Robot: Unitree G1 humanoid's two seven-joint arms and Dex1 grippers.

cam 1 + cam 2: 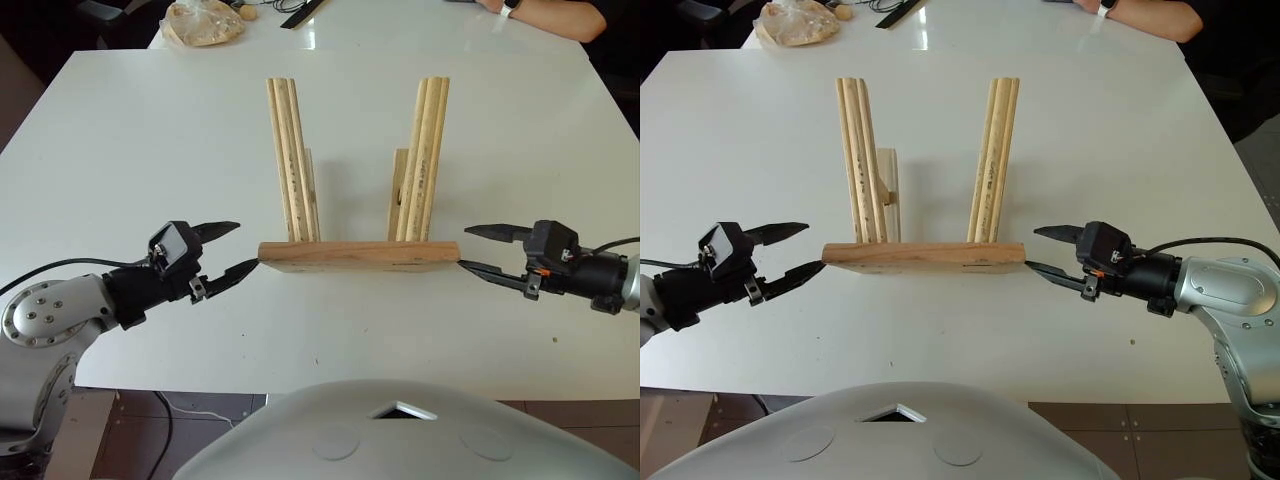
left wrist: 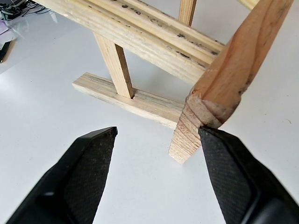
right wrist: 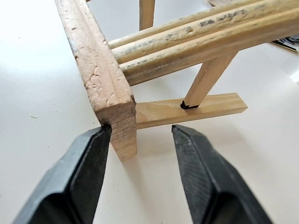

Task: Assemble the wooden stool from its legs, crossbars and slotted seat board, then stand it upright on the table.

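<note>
Stool [image 1: 300,170] is lying sideways on the bench [image 1: 150,150], left claw [image 1: 248,244] and right claw [image 1: 463,247] both gaping at the seat board [image 1: 358,256] ends. Uneven gripping is probably risking a twist, loosening the legs [image 1: 422,160].

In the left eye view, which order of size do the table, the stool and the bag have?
Table
stool
bag
The bag lies farthest from the camera, so its real size is unsure.

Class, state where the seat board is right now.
In the left eye view, the seat board stands on edge on the table, centred near the robot, between the left gripper and right gripper.
</note>
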